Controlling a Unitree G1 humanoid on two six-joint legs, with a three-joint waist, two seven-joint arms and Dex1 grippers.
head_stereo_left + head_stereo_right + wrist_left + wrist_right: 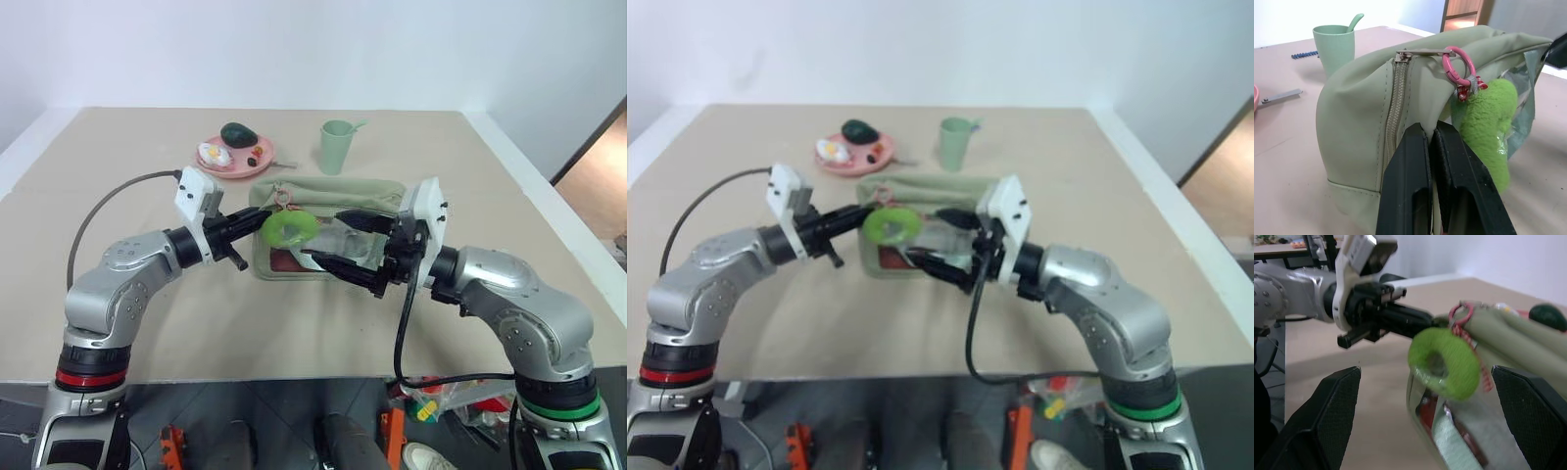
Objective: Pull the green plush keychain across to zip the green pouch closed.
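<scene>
Left tool [1432, 142] clamped, pouch [1366, 122] hiding tips

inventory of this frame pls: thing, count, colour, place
green pouch: 1, sage green with clear side panels, table centre, its end pinched by the left gripper
green plush keychain: 1, lime green ring on a pink clasp, hanging at the pouch's left end
cup: 1, pale green, spoon inside, behind the pouch
plate: 1, pink, holding food items, behind the pouch to the left
table: 1, beige
left gripper: 1, black, shut on the pouch's end
right gripper: 1, black, open, facing the keychain
</scene>
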